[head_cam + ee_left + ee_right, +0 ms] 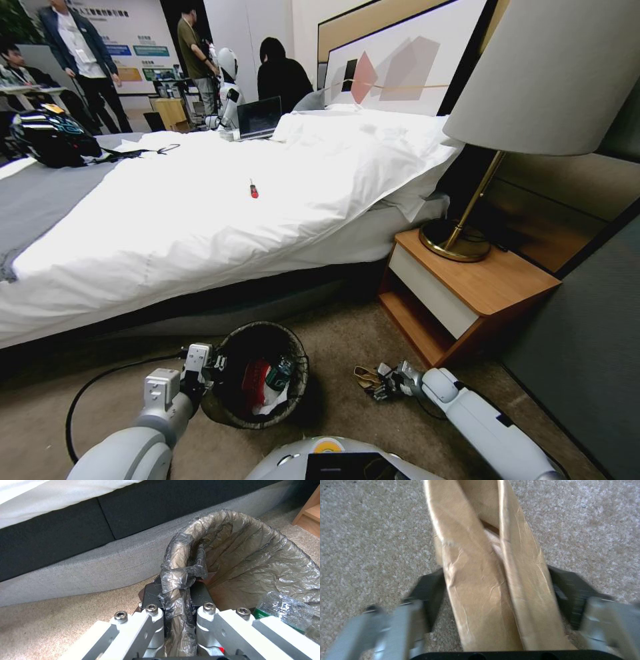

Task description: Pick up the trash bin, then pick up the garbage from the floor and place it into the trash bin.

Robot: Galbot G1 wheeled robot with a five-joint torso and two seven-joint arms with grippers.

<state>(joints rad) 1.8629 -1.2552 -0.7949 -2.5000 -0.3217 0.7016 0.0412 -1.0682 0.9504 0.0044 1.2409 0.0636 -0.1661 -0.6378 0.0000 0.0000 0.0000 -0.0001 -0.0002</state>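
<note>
Brown cardboard, a creased strip of it (pixel 486 580), is seen lying on the carpet (pixel 370 530) between the spread fingers of the right gripper (pixel 383 385), which are not yet closed on it, close to the front corner of the wooden nightstand (pixel 467 287). The trash bin (pixel 257 377) is held off to the side by the left gripper (pixel 175 597), whose jaws are pinched on the rim and the crinkled dark liner (pixel 246 555); a red wrapper (pixel 253 387) and a green-labelled bottle (pixel 279 375) are seen inside. A slip is judged possible: thin, flat card may be pressed into the pile instead of caught, or may bend and drop on the way over. The bin, gripped by one edge only, may tilt and spill. A black cable (pixel 100 387) trails across the floor beside the left arm, and the bed base (pixel 100 560) stands just behind the bin. A red-handled screwdriver (pixel 254 191) is left on the white duvet (pixel 200 213), apart from the litter.
</note>
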